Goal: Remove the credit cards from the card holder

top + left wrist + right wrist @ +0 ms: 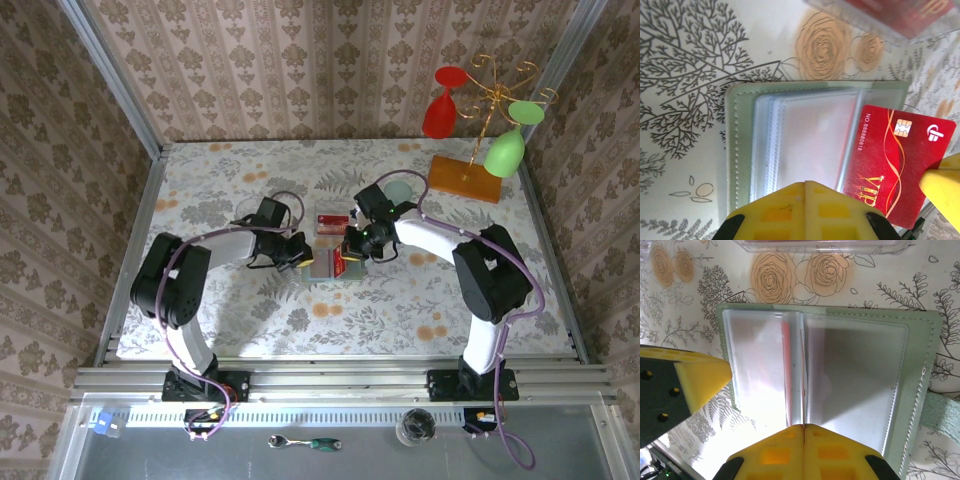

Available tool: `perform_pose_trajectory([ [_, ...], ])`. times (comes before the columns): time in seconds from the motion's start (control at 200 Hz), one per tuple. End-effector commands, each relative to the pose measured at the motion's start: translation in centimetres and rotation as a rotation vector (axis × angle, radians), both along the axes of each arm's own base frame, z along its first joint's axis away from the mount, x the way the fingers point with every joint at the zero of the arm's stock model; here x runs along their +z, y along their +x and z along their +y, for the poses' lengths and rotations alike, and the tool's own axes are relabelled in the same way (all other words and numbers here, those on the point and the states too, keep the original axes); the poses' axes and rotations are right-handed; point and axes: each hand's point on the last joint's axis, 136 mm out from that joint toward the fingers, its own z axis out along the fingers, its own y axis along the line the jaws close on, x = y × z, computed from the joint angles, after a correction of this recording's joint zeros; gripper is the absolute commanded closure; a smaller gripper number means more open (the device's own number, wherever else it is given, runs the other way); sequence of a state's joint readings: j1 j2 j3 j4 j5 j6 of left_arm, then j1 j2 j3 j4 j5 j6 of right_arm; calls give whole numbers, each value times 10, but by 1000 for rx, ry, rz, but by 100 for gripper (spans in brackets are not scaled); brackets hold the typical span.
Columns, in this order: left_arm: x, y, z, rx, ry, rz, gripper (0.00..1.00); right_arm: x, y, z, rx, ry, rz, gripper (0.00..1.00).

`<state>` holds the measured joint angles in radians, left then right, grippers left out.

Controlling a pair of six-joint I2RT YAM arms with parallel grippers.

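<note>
The pale green card holder [322, 270] lies open on the flowered table, its clear sleeves [805, 135] facing up. My left gripper [298, 252] is shut, its yellow tips [806, 184] resting against the near edge of the sleeves with nothing visible between them. A red VIP credit card [895, 160] stands up from the holder's middle. My right gripper [352, 248] is shut on that card, which the right wrist view shows edge-on as a thin red line [803, 385] running up from the fingertips [804, 426] over the holder [920, 390].
A clear tray [332, 220] with red cards sits just behind the holder. A pale teal cup [398, 190] stands beside the right arm. At the back right an orange-based rack [466, 176] carries red [440, 112] and green [505, 150] glasses.
</note>
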<state>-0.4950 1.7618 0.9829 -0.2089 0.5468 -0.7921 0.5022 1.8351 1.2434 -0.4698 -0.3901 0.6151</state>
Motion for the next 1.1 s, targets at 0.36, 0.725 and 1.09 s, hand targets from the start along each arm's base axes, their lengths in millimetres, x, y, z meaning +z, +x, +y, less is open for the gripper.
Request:
perform_pose_trajectory([
  [0.36,23,6,29,76,-24,-38,100,45,15,-11,468,-153,-316,100],
  [0.725,34,7,37,101,-35,-57,100,56,28,-21,995,-353,-512,100],
  [1.09,39,12,52,155,-30,-45,99,62,53,-15,1222,-407,-518,100],
])
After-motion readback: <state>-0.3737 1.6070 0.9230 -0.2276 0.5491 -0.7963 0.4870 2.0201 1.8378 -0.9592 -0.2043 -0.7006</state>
